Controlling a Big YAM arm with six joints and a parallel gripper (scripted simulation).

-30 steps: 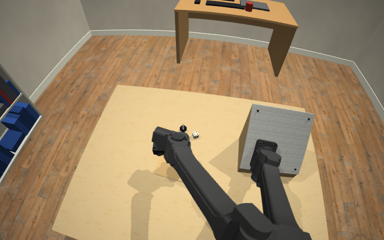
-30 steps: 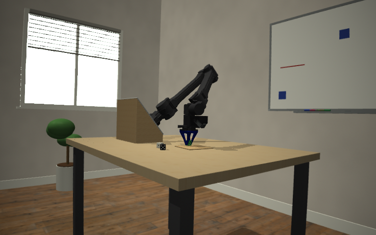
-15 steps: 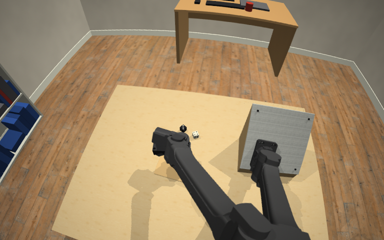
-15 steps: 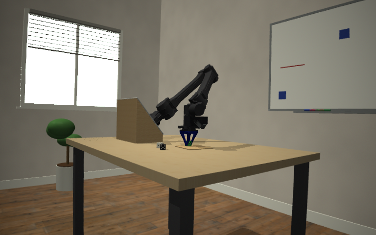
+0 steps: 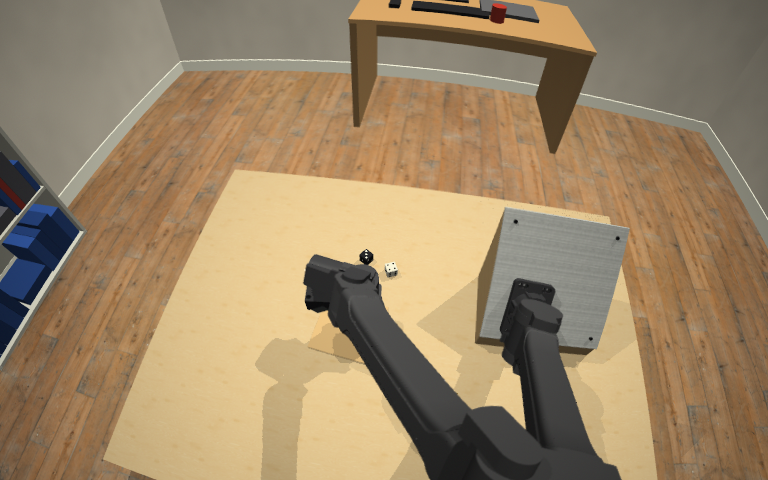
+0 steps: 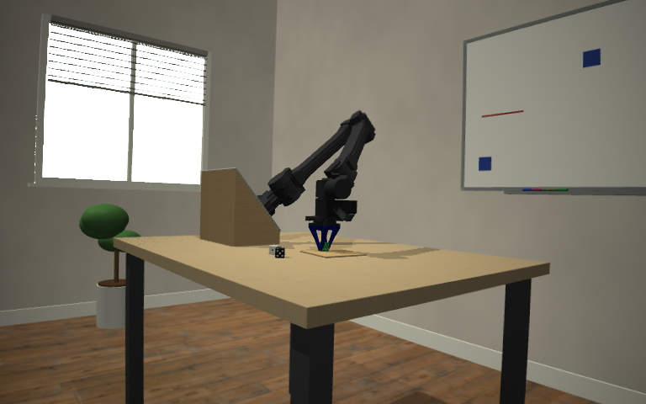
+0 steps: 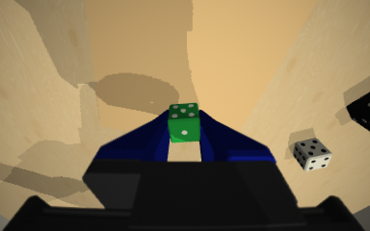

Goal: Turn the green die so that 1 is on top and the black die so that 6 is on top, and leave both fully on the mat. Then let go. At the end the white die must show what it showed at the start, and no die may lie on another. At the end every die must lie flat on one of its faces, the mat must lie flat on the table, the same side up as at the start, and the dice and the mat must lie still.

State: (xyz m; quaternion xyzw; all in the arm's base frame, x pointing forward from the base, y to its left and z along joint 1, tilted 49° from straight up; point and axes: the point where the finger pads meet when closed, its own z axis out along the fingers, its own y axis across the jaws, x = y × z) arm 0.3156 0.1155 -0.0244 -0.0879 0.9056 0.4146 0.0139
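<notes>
My gripper (image 7: 184,115) has blue fingers and is shut on the green die (image 7: 183,122), held just above the tan mat (image 6: 333,253). In the wrist view the die shows one pip on the face toward the camera and several pips on the far face. In the exterior view the gripper (image 6: 325,245) points straight down over the mat. The white die (image 7: 312,154) and the black die (image 7: 359,110) lie off the mat on the table to the right in the wrist view. They also show in the top view, the black die (image 5: 366,256) next to the white die (image 5: 390,268).
A wedge-shaped block with a grey sloped face (image 5: 552,280) carries the arm's base at the table's right. The mat's near corner (image 5: 334,339) shows under the arm. The table edge lies beyond the dice.
</notes>
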